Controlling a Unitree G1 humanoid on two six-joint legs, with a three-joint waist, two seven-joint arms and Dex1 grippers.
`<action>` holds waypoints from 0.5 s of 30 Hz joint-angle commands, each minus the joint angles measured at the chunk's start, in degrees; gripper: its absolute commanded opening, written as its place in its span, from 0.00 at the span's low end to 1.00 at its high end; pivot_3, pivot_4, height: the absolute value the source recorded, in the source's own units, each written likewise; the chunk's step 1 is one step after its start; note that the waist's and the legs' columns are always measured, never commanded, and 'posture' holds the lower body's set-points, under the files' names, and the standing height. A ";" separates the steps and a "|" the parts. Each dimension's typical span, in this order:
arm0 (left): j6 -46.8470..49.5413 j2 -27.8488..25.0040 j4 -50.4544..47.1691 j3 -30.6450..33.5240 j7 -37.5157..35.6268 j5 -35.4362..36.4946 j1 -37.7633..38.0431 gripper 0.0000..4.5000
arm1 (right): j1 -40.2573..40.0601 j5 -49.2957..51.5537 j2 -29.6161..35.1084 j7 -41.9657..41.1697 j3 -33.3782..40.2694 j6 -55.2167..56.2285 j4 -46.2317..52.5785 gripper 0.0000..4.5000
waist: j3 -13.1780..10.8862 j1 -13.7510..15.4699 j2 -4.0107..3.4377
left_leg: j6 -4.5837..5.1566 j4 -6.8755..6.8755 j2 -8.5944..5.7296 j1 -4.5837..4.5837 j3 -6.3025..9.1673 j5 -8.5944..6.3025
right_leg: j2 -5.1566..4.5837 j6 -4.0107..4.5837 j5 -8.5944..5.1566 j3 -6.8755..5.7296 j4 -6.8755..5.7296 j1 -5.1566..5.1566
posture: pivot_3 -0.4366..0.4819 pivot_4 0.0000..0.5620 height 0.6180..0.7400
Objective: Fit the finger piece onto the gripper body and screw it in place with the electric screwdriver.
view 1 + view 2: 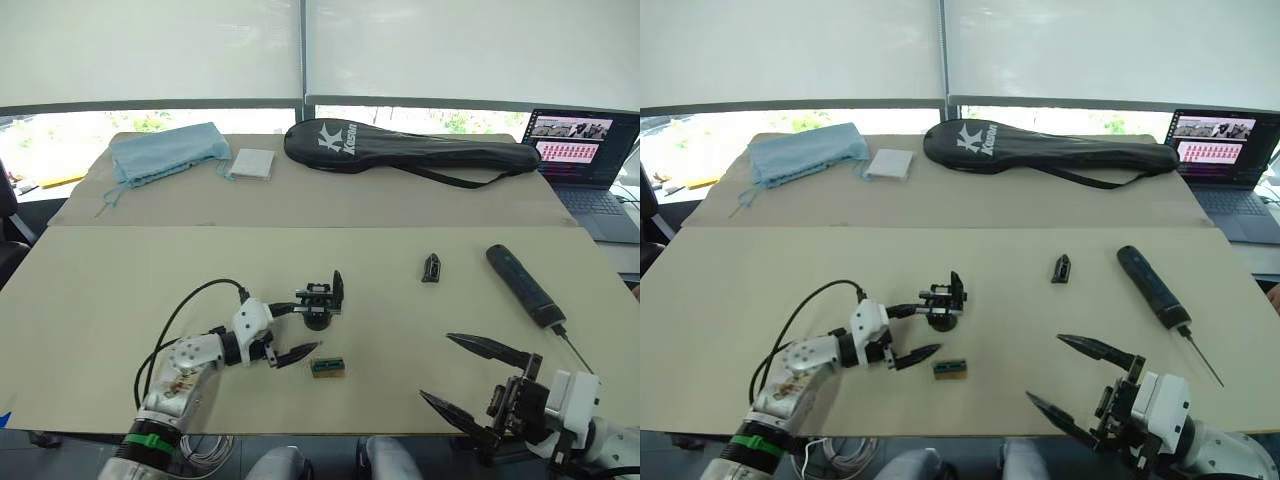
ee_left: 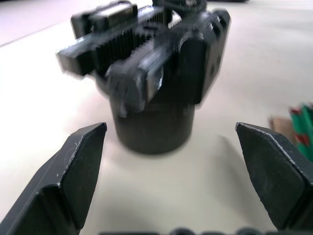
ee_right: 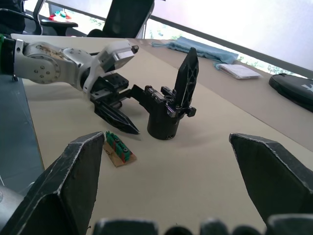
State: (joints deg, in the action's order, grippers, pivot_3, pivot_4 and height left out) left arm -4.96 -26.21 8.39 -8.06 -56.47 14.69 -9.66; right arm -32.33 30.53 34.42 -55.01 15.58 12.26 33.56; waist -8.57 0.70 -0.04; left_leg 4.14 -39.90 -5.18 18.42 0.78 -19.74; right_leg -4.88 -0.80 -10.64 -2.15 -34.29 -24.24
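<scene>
So the left gripper (image 1: 300,331) is low over the table (image 1: 120,290) with its fingers spread wide apart, nothing held. The gripper body (image 1: 321,303) stands upright right in front of it, between the two fingertips' line but not touching either one; one finger reaches its near side, the other points past it toward a little green-brown board (image 1: 327,366) lying just beside that tip. In the left wrist view the gripper body (image 2: 151,78) sits centered in the gap, toothed rails on top.

The right gripper (image 1: 455,375) is also wide open and empty, hovering near the table's front edge. The electric screwdriver (image 1: 524,285) lies flat just beyond it, bit pointing back toward the gripper. The finger piece (image 1: 431,267) sits alone farther out, between screwdriver and gripper body, well apart from both grippers.
</scene>
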 commanded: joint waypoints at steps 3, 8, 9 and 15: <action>-0.14 -2.88 8.40 2.60 -8.33 3.35 -4.44 0.99 | -2.07 1.83 0.23 -1.00 1.63 0.04 2.00 1.00 | 0.00 0.09 0.00 | 0.00 -0.01 0.00 -0.01 0.00 0.00 | 0.00 0.01 0.00 -0.02 -0.05 0.00 | 0.48 0.27 1.00; -1.77 -2.97 19.05 -0.16 -21.17 2.97 -13.66 0.99 | -3.44 3.74 1.56 -1.80 2.56 -2.22 2.86 1.00 | -0.01 0.10 0.02 | 0.02 -0.08 -0.03 0.00 -0.01 0.01 | 0.01 0.01 0.00 -0.05 -0.10 -0.01 | 0.48 0.27 1.00; -2.48 -2.76 20.54 -0.37 -22.13 2.41 -14.61 0.99 | -3.47 3.92 1.69 -1.88 2.62 -2.47 2.95 1.00 | -0.02 0.15 0.03 | 0.03 -0.11 -0.04 0.00 -0.01 0.02 | 0.00 0.01 0.00 -0.07 -0.12 0.01 | 0.48 0.27 1.00; -10.12 3.70 36.55 -3.15 -24.20 -3.21 -26.16 0.99 | -2.65 2.76 0.46 -1.35 1.82 -1.55 2.52 1.00 | -0.02 1.30 0.07 | 0.13 -0.21 -0.09 0.04 0.02 0.07 | -0.09 0.00 0.00 -0.12 -0.10 0.03 | 0.48 0.27 1.00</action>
State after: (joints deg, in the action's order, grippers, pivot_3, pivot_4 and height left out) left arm -12.50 -24.26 40.60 -10.27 -79.40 13.03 -33.73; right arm -34.75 32.80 35.45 -56.56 16.70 9.87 34.17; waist -8.59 1.99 0.03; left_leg 4.31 -40.14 -5.27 18.48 0.78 -19.69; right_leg -5.00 -0.82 -10.63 -2.25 -34.39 -24.18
